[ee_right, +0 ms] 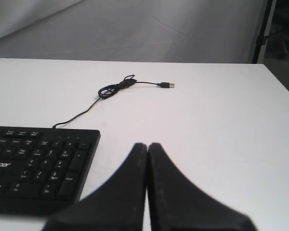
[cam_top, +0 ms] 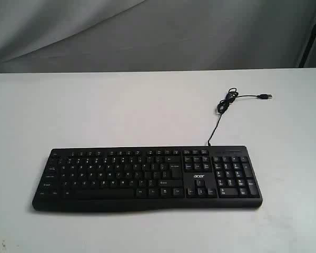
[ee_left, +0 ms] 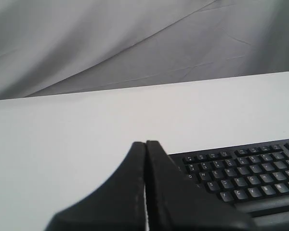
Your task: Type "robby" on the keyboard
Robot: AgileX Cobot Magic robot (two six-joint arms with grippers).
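Note:
The black keyboard [cam_top: 147,178] lies flat on the white table, number pad and white "acer" logo at its right end. Its thin black cable [cam_top: 225,108] runs back to a loose coil and a USB plug [cam_top: 265,96]. Neither arm shows in the exterior view. In the left wrist view my left gripper [ee_left: 145,143] is shut with nothing in it, and the keyboard's letter keys [ee_left: 245,175] lie beside it. In the right wrist view my right gripper [ee_right: 147,145] is shut and empty too, off the number-pad end of the keyboard [ee_right: 38,166], with the cable [ee_right: 113,90] further off.
The white table [cam_top: 95,110] ends at a grey cloth backdrop [cam_top: 147,31]. A dark stand leg [ee_right: 260,29] rises past the table's far right corner.

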